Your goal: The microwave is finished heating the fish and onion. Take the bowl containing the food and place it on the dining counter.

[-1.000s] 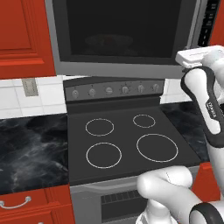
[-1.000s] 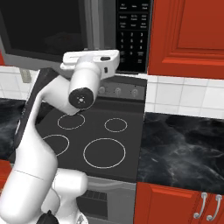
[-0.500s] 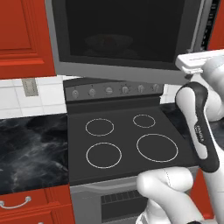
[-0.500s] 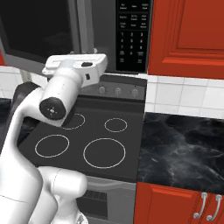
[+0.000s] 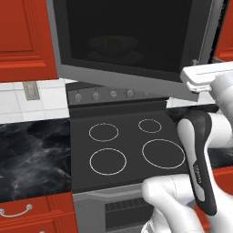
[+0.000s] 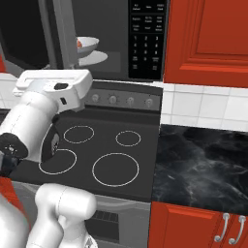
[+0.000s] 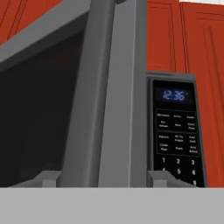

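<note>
The microwave (image 5: 132,45) hangs above the stove with its dark glass door swung partly open. In the hand view the door's grey bar handle (image 7: 109,87) runs up the middle, with the keypad panel (image 7: 177,127) to its right. My gripper (image 7: 104,178) is open, its fingertips (image 7: 43,178) wide apart on either side of the handle. The white hand (image 5: 205,76) sits at the door's free lower corner. Through the gap I see the grey-white bowl (image 6: 88,44) on the turntable plate (image 6: 94,58), with the orange-red onion (image 6: 79,43) in it. The fish is hidden. The dining counter is out of view.
A black stove (image 5: 127,150) with ring burners lies directly below the microwave. Black marbled countertops (image 6: 203,164) flank it. Red cabinets (image 6: 208,38) stand right of the microwave, and red drawers (image 5: 18,214) sit under the counter. My own arm (image 5: 198,164) rises in front of the stove.
The microwave door has swung further open, uncovering the bowl in the right base view. My hand has drawn back from the microwave along with the door's handle edge.
</note>
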Available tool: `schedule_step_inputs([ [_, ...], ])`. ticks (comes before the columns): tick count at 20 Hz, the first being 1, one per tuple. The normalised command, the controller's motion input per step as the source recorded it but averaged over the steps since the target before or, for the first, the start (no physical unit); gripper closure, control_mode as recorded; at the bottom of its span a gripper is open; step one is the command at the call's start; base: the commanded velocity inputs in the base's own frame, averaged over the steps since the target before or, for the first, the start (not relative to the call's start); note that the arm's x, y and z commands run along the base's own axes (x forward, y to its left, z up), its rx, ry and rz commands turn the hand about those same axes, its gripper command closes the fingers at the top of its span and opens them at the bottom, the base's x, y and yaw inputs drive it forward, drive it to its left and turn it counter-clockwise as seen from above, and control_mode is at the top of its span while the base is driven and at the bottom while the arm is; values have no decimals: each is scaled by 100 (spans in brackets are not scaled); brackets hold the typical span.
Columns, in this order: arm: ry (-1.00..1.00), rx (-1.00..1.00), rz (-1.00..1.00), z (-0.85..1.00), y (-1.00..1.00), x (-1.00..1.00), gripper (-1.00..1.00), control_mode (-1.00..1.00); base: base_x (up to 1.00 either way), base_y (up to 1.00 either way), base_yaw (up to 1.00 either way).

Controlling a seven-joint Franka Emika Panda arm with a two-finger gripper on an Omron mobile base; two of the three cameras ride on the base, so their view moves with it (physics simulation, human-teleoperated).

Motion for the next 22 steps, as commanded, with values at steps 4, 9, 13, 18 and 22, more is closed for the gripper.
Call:
schedule_step_inputs([
  [4, -1, -2, 0, 1, 1, -29, -100, -100, 0, 0, 0],
  [9, -9, 0, 2, -14, -37, -90, -100, -100, 0, 0, 0],
  [13, -6, 0, 5, 0, 5, -100, -100, -100, 0, 0, 0],
  [18, -3, 0, 2, 0, 39, -92, -100, -100, 0, 0, 0],
  [22, -9, -1, 5, -2, 38, -100, -100, -100, 0, 0, 0],
])
